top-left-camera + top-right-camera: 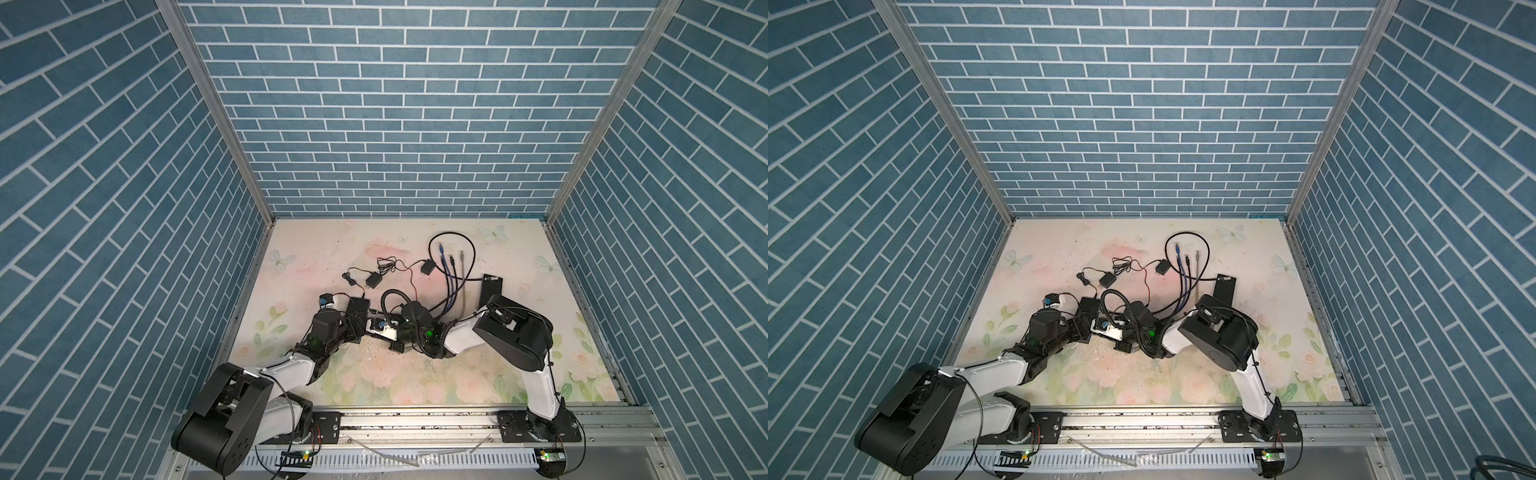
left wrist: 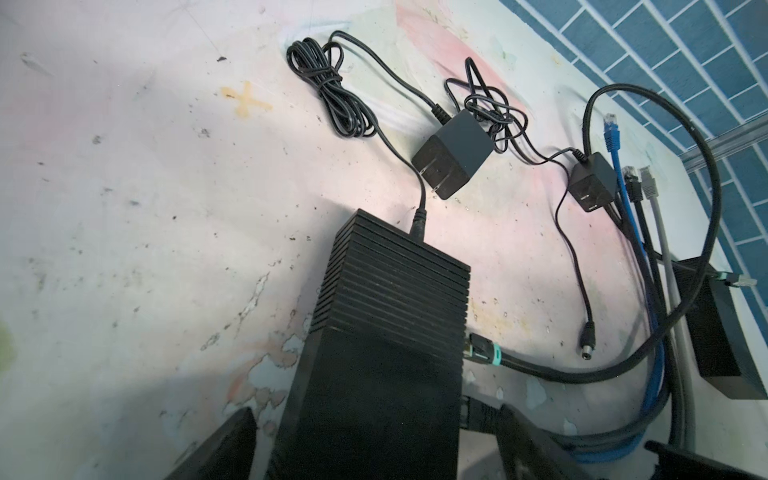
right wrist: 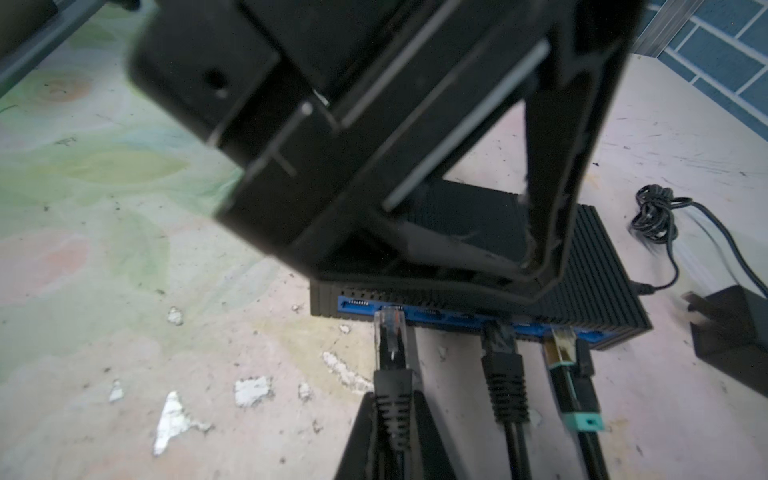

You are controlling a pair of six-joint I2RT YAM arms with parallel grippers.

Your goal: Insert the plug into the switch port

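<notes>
Black ribbed switch [image 1: 358, 308] sits just left of centre in the lower half of both top views. Its blue port row [image 3: 357, 304] holds two seated plugs, a black-booted plug [image 3: 500, 353] and a teal-banded plug [image 3: 561, 353]. The right gripper [image 3: 392, 401] is clamped on the clear-tipped plug [image 3: 389, 326], tip at a port mouth; whether it is inside I cannot tell. The left gripper [image 2: 376, 415] has its fingers wide apart astride the switch.
</notes>
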